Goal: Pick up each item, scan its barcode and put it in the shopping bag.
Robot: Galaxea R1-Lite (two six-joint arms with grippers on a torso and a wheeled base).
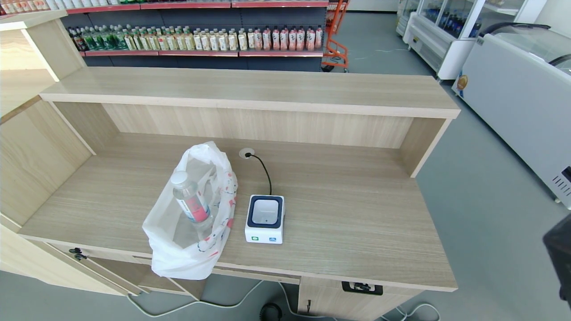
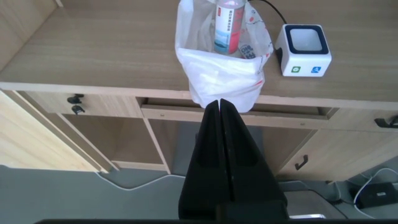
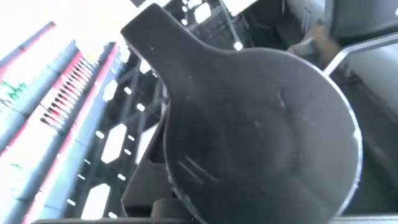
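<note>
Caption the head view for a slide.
Clear bottle inside the white shopping bag, next to the barcode scanner on the wooden checkout counter.

There is one counter; on it stands one shopping bag, and inside the bag is one bottle; at 3 o'clock from the bag sits one scanner, with one black cable going from it toward 12 o'clock into one round hole. Far off at 11 o'clock is one long row of drink bottles, too many to count well; at 1 o'clock is one orange cart; at 2 o'clock are two white freezers. There is one left gripper, with two fingers pressed flat together.
</note>
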